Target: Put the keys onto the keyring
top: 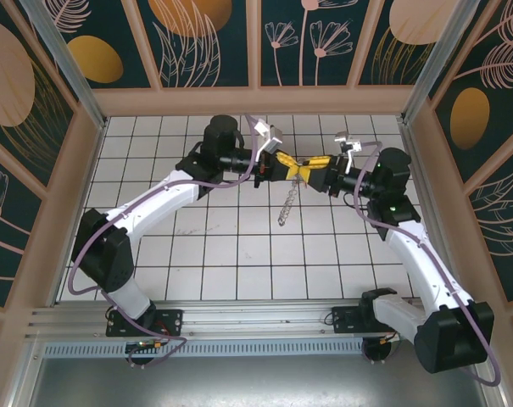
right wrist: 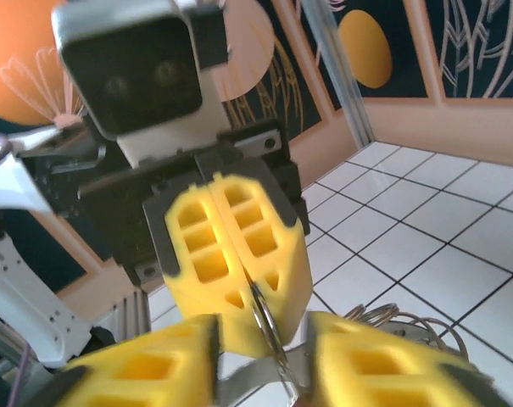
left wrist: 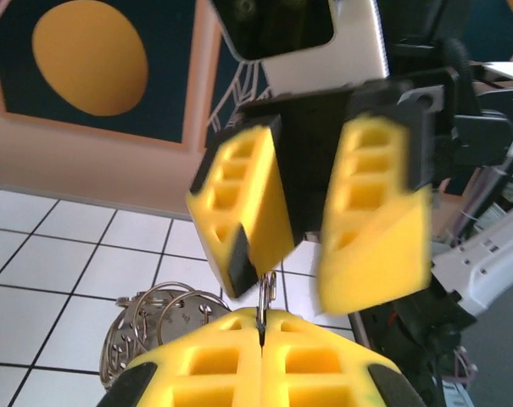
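Keyring is up in mid-air over the middle of the table, a bit toward the far side, w/ both arms meeting nose to nose around it. Left gripper comes in from the left. Its fingers are pressed together, pinching the thin wire of the ring edge-on, so the ring pokes out past the tips toward the other arm. Imo that's the point of the hold: one side acts as a vise so the ring can't spin or swing, and the exposed bit is free to work on. Right gripper faces it from the right w/ its fingers apart, one on each side of the ring's free part, not closed on anything afaict. On the right wrist cam there's a flat bit of metal low between those fingers, maybe a key blade, but too blurry to call. Keys hang in a bunch below the ring, dangling clear of the table in the top view. Can't tell which are properly threaded on vs just hooked. My guess at the step: right side is lining up to grab the ring or a key and work it along the coil. Risk is the thin wire slipping out of the left pinch if the right one pulls sideways, so pulling in line w/ the left fingers is prob safer.
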Robot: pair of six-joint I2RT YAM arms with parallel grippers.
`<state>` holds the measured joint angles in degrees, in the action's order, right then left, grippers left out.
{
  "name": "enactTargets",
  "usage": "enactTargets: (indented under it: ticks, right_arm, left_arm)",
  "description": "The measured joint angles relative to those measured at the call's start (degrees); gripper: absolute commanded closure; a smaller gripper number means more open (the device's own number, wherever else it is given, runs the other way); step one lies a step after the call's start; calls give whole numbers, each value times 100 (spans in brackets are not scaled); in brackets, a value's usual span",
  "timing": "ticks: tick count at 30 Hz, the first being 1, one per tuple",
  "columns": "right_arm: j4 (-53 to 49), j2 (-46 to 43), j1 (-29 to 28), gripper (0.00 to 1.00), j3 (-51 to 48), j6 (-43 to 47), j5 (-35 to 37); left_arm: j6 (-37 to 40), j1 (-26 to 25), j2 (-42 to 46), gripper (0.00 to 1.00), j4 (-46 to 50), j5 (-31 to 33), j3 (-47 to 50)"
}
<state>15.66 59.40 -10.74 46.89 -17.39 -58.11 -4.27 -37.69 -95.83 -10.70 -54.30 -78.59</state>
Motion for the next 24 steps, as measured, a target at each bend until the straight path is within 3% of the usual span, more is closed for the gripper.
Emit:
enactTargets:
  ticks: [9, 17, 24]
  right_arm:
    - [778, -409, 256, 50, -339, -772, 706]
    - [1766, -369, 256, 46, -1123, -1169, 922]
    - [2614, 61, 256, 43, -1246, -1364, 918]
  left_arm:
    - [-726, 81, 173, 100, -1207, 688, 704]
    - [-1759, 411, 195, 100, -2396, 520, 822]
    - [-2675, 573, -120, 100, -3069, 72, 695]
